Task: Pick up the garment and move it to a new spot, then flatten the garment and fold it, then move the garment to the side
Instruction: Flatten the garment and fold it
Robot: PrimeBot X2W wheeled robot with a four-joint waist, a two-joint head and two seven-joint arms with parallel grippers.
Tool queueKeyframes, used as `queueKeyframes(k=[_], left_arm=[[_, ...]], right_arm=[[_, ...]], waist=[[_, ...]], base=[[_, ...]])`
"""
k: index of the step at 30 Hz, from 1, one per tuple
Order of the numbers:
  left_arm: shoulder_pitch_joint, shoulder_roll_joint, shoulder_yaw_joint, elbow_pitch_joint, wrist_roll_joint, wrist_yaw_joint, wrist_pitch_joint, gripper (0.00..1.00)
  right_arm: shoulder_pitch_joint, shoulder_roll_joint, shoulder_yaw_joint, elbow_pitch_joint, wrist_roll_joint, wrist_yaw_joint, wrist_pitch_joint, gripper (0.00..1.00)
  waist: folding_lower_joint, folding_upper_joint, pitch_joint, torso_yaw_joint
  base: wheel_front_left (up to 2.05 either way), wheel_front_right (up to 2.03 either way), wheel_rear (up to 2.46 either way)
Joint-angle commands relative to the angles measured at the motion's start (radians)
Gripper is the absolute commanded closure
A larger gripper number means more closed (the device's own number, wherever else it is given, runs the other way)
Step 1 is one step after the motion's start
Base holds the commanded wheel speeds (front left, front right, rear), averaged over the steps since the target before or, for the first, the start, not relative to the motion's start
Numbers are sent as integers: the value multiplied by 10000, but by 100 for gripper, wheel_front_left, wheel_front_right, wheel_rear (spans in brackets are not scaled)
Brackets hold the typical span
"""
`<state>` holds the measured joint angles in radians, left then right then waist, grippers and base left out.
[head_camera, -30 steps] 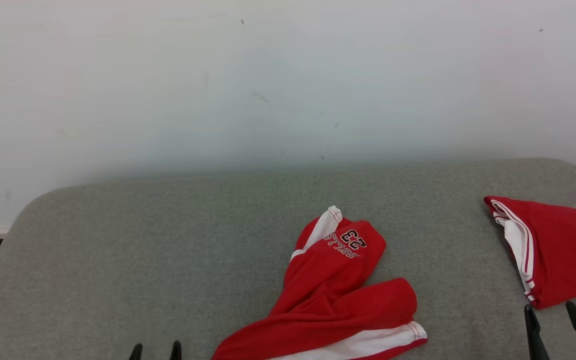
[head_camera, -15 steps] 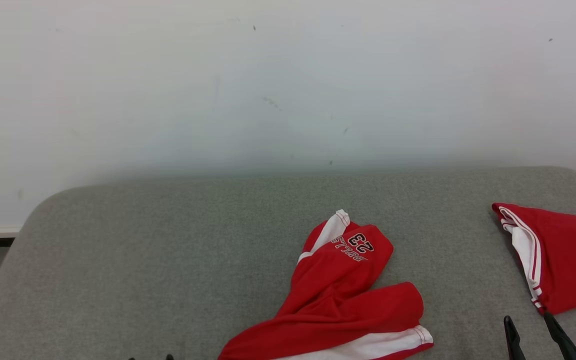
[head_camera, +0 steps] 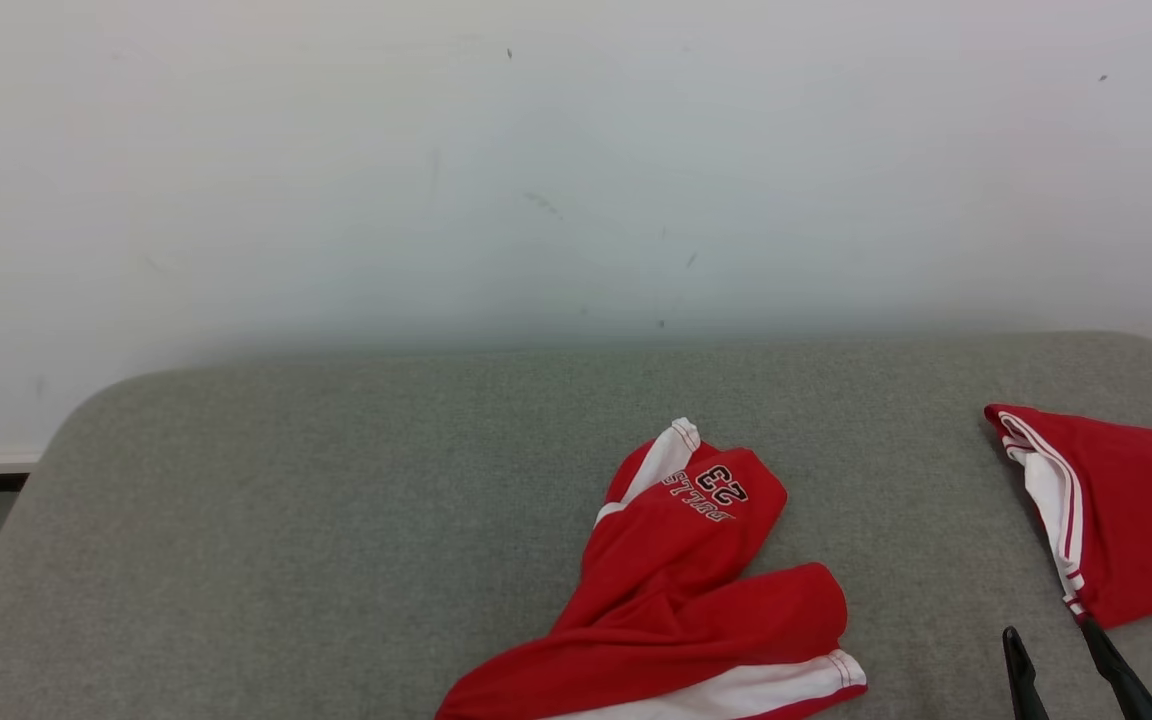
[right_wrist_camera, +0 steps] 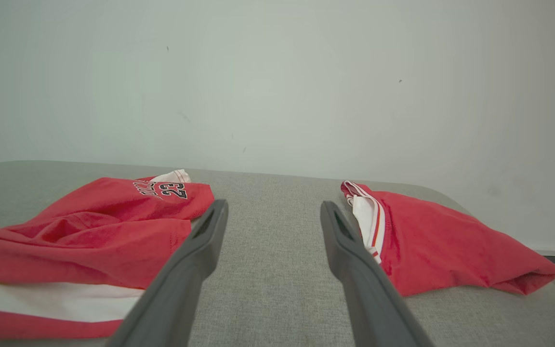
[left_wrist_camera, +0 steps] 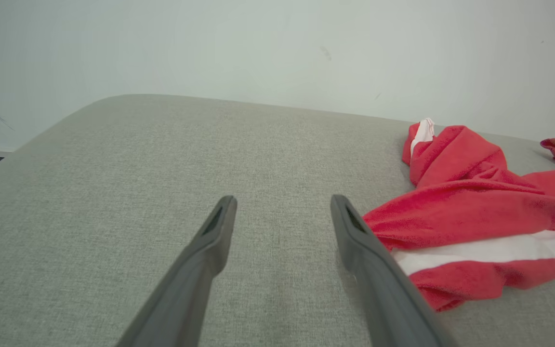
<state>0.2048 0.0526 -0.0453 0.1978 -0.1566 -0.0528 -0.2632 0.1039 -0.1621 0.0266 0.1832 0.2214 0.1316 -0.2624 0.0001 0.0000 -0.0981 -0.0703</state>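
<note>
both open and empty, my left gripper and right gripper are flanking the crumpled red garment on the cushion — soft, floppy, light; i'm eyeing its white-striped hem for pinching.

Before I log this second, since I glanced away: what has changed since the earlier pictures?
The head camera shifted slightly, so the scene slid in view. The left claw pulled back toward the robot; the right claw drew back and leftward. Both stay open, empty. The crumpled red-and-white number 23 jersey and the second red-and-white garment lie unmoved on the grey fabric cushion.
</note>
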Motion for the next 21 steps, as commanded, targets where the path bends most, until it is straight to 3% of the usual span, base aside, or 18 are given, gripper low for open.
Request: queueKeyframes(k=[1, 7, 10, 16, 21], left_arm=[[-61, 16, -36, 97, 19, -70, -11, 0], [-349, 20, -254, 576, -613, -396, 215, 0], [-613, 9, -422, 612, -1257, -542, 1066, 0], [-886, 146, -630, 255, -2117, -643, 3143, 0], [-1045, 262, -824, -3, -2383, -682, 4247, 0]], right_arm=[[-102, -136, 33, -75, 80, -23, -25, 0], [-257, -609, 428, 50, 426, -23, -24, 0], [-600, -1102, 1040, 321, 782, -23, 215, 0], [-1299, -1976, 2844, 471, 2015, -23, 1705, 0], [-1864, -2319, 4149, 655, 2867, -23, 2377, 0]], waist=[[-1, 0, 9, -8], [-1, 0, 83, -15], [-1, 0, 183, -40], [-1, 0, 467, -86], [-1, 0, 746, -49]], base=[[0, 0, 0], [0, 0, 0], [0, 0, 0], [0, 0, 0], [0, 0, 0]])
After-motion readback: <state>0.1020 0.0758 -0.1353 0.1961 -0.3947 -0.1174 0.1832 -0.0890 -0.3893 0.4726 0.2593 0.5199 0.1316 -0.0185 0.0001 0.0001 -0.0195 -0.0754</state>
